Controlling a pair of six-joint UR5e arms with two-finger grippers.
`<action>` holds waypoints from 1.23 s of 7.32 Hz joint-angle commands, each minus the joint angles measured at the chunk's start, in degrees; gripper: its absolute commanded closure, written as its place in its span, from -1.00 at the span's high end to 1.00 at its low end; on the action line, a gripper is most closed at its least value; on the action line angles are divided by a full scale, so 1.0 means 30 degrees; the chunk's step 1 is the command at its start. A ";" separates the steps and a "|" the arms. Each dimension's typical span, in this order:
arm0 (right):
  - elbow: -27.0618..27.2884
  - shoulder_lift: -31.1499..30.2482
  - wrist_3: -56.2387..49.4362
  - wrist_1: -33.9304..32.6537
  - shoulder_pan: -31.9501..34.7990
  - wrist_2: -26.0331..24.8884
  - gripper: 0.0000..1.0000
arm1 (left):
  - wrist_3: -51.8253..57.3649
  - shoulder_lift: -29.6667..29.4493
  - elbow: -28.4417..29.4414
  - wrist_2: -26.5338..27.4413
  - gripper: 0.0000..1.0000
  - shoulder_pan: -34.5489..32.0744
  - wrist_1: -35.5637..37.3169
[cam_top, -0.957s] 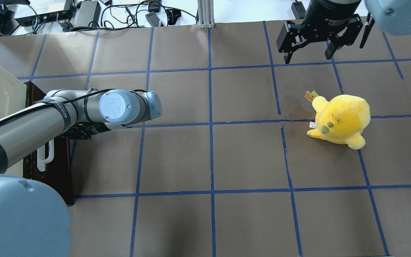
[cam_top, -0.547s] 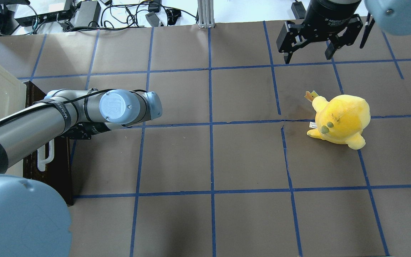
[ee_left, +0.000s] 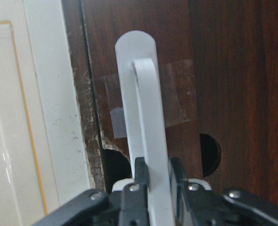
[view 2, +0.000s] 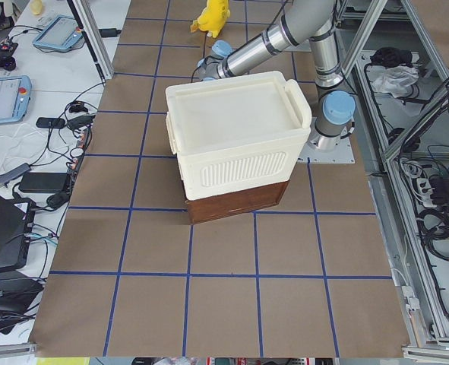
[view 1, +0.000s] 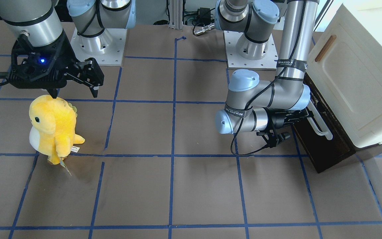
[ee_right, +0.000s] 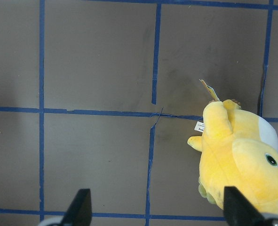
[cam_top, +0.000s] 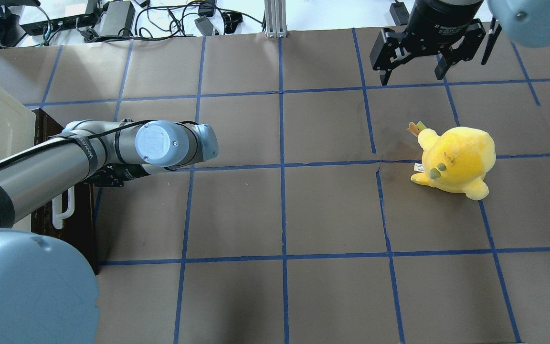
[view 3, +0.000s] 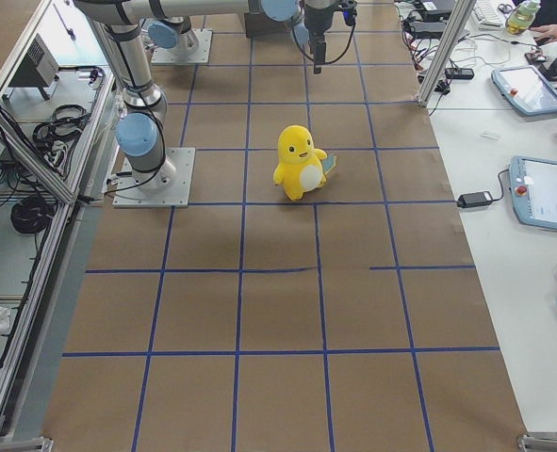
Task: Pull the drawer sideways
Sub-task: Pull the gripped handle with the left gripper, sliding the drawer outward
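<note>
The dark brown drawer (view 1: 323, 147) sits under a cream cabinet (view 1: 353, 86) at the table's left end, and it also shows in the overhead view (cam_top: 81, 224). Its long white bar handle (view 1: 320, 125) runs along the front. In the left wrist view my left gripper (ee_left: 157, 188) is shut on the handle (ee_left: 143, 117), one finger (ee_left: 140, 175) on each side of the bar. The drawer front (ee_left: 223, 70) stands slightly out from the cabinet. My right gripper (cam_top: 413, 71) is open and empty, hovering high over the far right of the table.
A yellow plush toy (cam_top: 456, 160) stands on the right half of the table, just below my right gripper (view 1: 75, 94). The cream cabinet (view 2: 239, 129) sits on top of the drawer body (view 2: 235, 201). Cables and boxes lie beyond the table's far edge.
My left arm has shifted slightly to the right, and the white handle has moved with it. The right arm and the plush toy have not moved.
</note>
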 commanded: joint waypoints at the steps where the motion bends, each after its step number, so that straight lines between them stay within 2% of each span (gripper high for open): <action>1: 0.0000 0.0000 0.0000 0.0000 0.0000 0.0000 1.00 | -0.0005 -0.0014 0.0030 0.0010 -0.69 -0.0303 -0.0002; 9: 0.0000 0.0000 0.0000 0.0000 0.0000 0.0000 1.00 | 0.0140 0.0044 0.0117 -0.0078 -0.69 -0.0773 0.0115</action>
